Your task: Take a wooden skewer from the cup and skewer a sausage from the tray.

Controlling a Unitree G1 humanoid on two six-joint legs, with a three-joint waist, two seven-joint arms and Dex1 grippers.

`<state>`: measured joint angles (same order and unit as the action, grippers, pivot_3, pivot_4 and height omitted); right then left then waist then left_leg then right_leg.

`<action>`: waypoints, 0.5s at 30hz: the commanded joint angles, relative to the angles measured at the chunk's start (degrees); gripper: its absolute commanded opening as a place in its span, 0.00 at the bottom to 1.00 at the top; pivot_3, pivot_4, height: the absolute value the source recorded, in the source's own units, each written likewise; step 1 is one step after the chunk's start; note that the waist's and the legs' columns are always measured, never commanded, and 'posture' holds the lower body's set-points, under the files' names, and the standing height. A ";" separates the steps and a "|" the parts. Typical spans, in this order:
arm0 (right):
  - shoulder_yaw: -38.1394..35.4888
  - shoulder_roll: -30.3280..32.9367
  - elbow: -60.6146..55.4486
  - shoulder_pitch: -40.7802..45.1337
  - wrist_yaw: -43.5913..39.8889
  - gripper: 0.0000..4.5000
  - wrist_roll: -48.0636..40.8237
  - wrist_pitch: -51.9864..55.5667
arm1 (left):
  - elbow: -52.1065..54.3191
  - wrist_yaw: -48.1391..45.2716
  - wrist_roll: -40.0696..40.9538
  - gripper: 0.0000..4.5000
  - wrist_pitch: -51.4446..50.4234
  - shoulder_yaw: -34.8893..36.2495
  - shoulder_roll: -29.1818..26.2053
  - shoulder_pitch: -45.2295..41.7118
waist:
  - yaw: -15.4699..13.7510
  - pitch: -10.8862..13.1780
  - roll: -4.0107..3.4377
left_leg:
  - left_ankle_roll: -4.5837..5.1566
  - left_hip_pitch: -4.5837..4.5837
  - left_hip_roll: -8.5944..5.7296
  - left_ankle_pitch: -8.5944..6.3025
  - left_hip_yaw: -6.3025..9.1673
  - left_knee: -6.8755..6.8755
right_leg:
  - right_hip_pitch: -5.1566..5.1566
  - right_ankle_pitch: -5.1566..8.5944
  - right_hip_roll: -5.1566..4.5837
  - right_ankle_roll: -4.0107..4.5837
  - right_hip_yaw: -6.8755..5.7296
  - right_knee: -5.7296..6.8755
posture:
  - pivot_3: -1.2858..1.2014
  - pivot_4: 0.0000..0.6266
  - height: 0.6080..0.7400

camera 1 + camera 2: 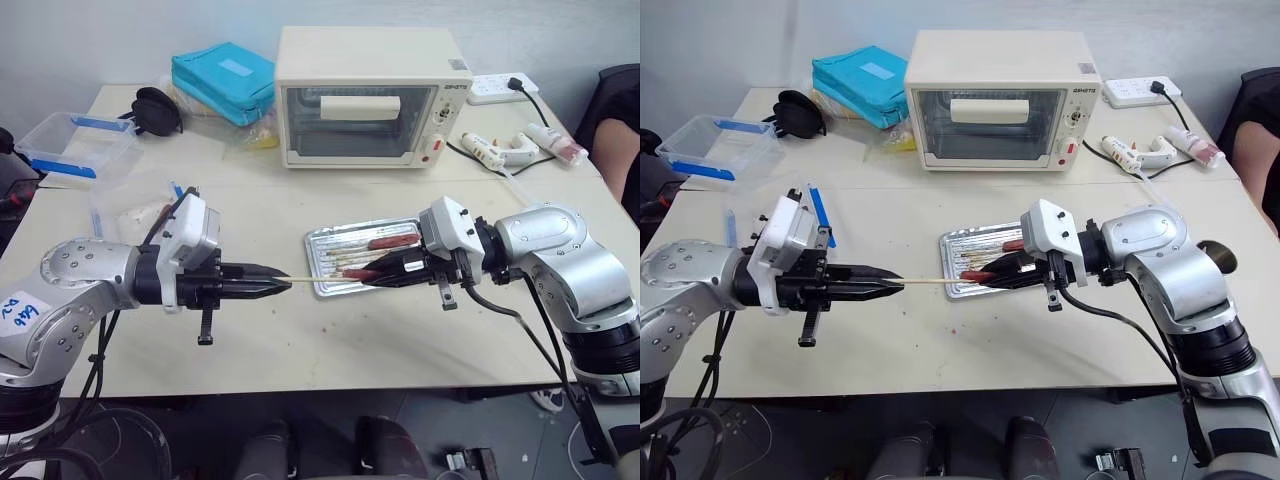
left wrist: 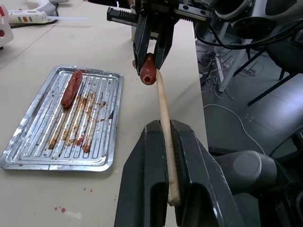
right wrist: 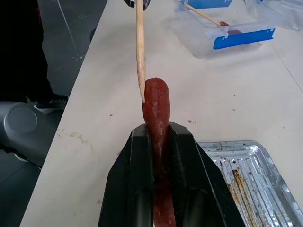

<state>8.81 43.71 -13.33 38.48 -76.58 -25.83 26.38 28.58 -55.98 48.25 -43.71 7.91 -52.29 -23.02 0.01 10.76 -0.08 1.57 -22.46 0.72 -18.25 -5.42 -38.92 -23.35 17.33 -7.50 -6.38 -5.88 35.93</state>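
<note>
My left gripper is shut on the wooden skewer, a thin pale stick pointing level toward my right gripper. That gripper is shut on the sausage, glossy dark red, whose end sticks out past the fingers above the table in front of the tray. The skewer tip touches the side of the sausage's free end; I cannot tell whether it has gone in. A paler sausage lies in the silver ridged tray. The cup is hidden.
A cream toaster oven stands at the back, with a teal pouch to its left. A clear plastic box sits at the far left. A power strip and glue gun lie back right. A person's arm is at the right edge.
</note>
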 commanded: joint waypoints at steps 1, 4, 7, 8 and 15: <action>-1.67 1.01 -1.44 0.48 -0.45 0.05 -0.92 -0.49 | -0.01 -0.42 -0.44 0.00 0.88 1.59 -0.85 0.10 | 0.01 0.00 0.00 | 0.00 0.00 0.00 0.00 0.00 0.00 | 0.00 0.00 0.00 0.00 0.00 0.00 | 0.52 0.24 1.00; -2.16 1.61 -0.77 0.25 -0.71 0.05 -0.77 -0.77 | -0.20 -0.85 -0.45 0.00 0.75 2.76 -1.71 0.83 | 0.03 0.00 0.00 | 0.00 0.00 0.01 0.00 0.00 0.00 | 0.00 0.00 0.01 0.00 0.00 0.00 | 0.52 0.24 1.00; -2.34 1.94 -0.73 0.13 -0.81 0.05 -0.89 -0.86 | -0.21 -1.29 -0.29 0.00 0.59 3.58 -2.39 1.30 | 0.03 0.00 0.00 | 0.00 0.00 0.01 0.00 0.00 0.00 | 0.00 0.00 0.01 0.00 0.00 0.00 | 0.52 0.24 1.00; -2.42 2.02 -0.74 0.10 -0.79 0.05 -0.94 -0.83 | -0.20 -1.39 -0.32 0.00 0.57 3.72 -2.61 1.43 | 0.03 0.00 0.00 | 0.00 0.00 0.01 0.00 0.01 0.00 | 0.00 0.00 0.01 0.00 -0.01 0.00 | 0.52 0.24 1.00; -2.75 2.57 -0.69 -0.19 -1.17 0.05 -1.01 -1.00 | -1.09 -2.13 -0.74 0.00 0.99 4.00 -3.49 1.21 | 0.01 0.00 0.00 | 0.00 0.00 0.01 0.00 0.00 0.00 | 0.00 0.00 0.00 0.00 0.00 0.00 | 0.52 0.24 1.00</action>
<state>8.43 45.13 -13.09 38.32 -77.37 -25.83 26.20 27.56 -57.64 47.75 -43.62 10.35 -54.94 -21.70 0.03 10.76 -0.08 1.58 -22.46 0.73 -18.25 -5.42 -38.92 -23.35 17.33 -7.50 -6.38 -5.89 35.94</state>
